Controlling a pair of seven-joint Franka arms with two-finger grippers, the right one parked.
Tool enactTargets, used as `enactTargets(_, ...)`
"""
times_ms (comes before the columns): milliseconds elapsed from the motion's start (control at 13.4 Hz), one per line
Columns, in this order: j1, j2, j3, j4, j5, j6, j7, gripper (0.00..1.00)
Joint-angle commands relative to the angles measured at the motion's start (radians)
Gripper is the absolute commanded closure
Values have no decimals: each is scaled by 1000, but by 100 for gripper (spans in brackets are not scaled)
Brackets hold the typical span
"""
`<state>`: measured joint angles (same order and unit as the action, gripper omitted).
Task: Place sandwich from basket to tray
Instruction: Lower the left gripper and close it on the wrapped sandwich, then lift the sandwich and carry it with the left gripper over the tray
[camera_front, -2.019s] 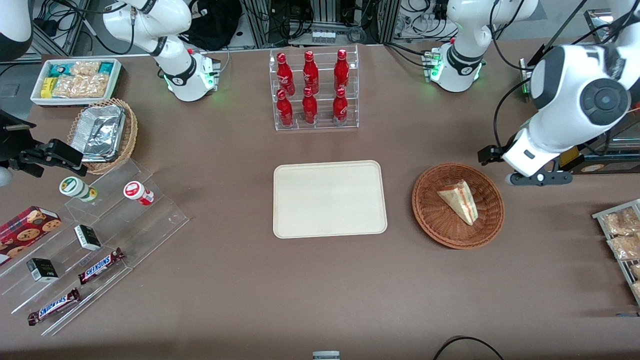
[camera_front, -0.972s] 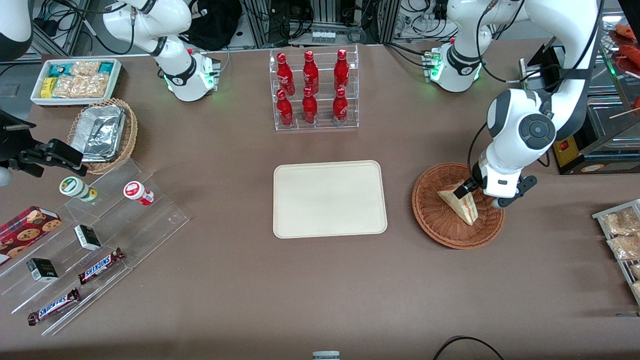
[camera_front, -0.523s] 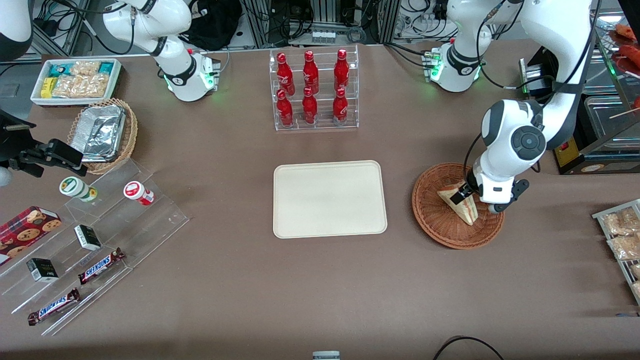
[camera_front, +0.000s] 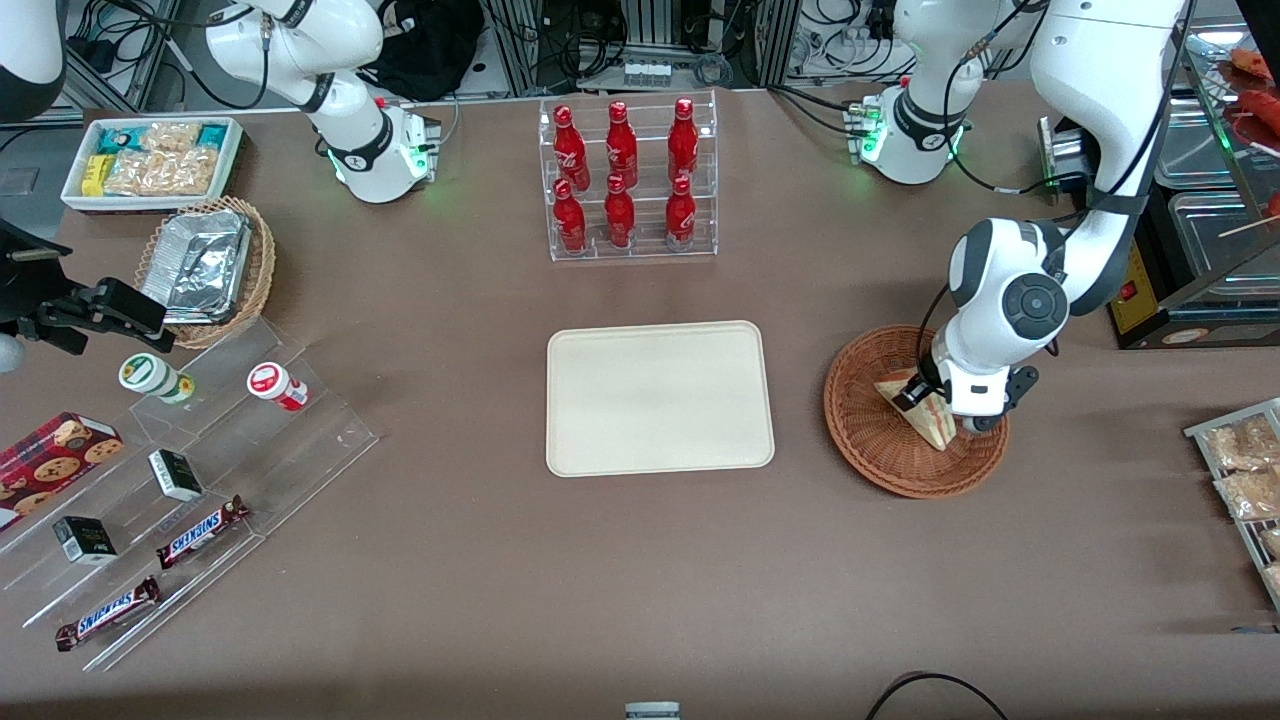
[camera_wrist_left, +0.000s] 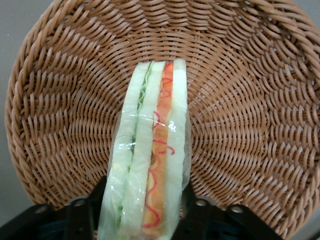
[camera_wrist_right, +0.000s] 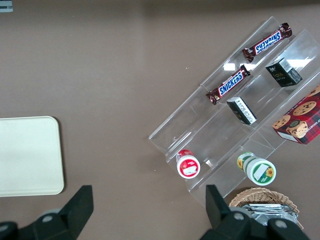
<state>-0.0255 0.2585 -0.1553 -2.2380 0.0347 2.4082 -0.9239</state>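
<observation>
Six red bottles, two Snickers bars, one sandwich, one tray

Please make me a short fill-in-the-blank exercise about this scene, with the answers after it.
1. The sandwich lies inside the round woven ____.
2. The gripper stands with one finger on each side of the ____.
3. The cream-white tray has ____ lying on it.
4. The clear rack holds ____ red bottles.

Answers: basket; sandwich; nothing; six

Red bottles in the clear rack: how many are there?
6. Three red bottles stand in the rack's row nearer the front camera, three in the row above. The gripper is at the sandwich in the basket.
</observation>
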Motion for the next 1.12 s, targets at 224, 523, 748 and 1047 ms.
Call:
enactTargets(224,-11,-107,3,56,13,-225,98,89)
enactTargets(523,-51,-102,-56,190,11,-410,212,89)
enactTargets(748,-170,-39,-70,266,8,-423,275,89)
enactTargets(1047,-336,148,-69,487,10,-426,187,91)
